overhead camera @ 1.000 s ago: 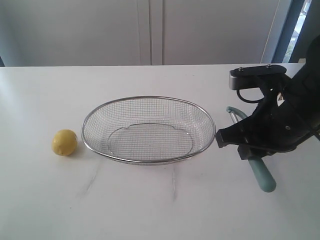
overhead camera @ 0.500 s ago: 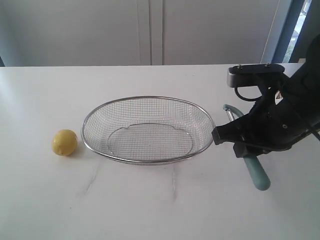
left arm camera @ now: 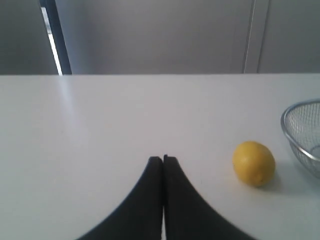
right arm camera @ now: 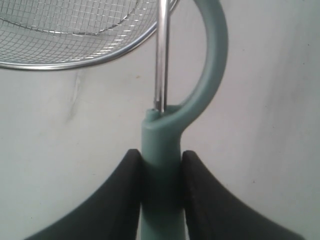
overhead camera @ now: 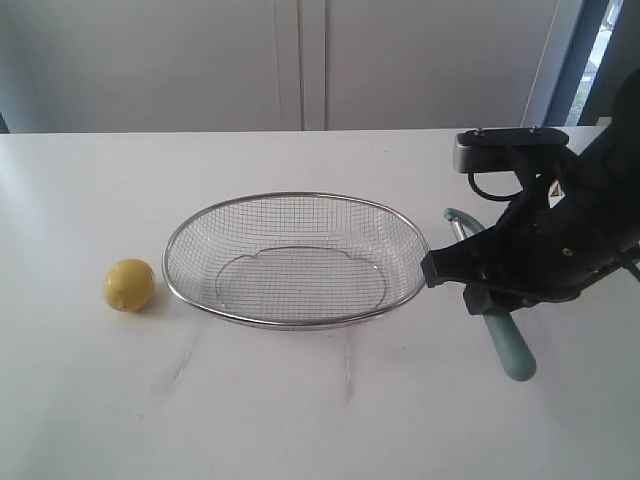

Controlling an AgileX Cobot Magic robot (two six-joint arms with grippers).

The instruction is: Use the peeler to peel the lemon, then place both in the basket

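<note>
The yellow lemon [overhead camera: 129, 285] rests on the white table, left of the wire mesh basket [overhead camera: 297, 260]; the left wrist view shows the lemon [left arm camera: 254, 163] beside the basket's rim [left arm camera: 295, 140]. My left gripper [left arm camera: 163, 159] is shut with nothing in it and sits apart from the lemon; the exterior view does not show it. My right gripper [right arm camera: 161, 156] is shut on the handle of the teal peeler [right arm camera: 161, 150], just right of the basket [right arm camera: 75, 55]. The peeler's handle end [overhead camera: 510, 350] sticks out below the right arm [overhead camera: 545, 250], and its curved head [overhead camera: 462, 218] and metal blade point toward the basket.
The white table [overhead camera: 320, 420] runs back to pale cabinet doors [overhead camera: 300, 60]. A dark vertical post [overhead camera: 572, 60] stands at the back right.
My right gripper, holding the peeler, has shifted slightly left toward the basket. The lemon and basket have not moved.
</note>
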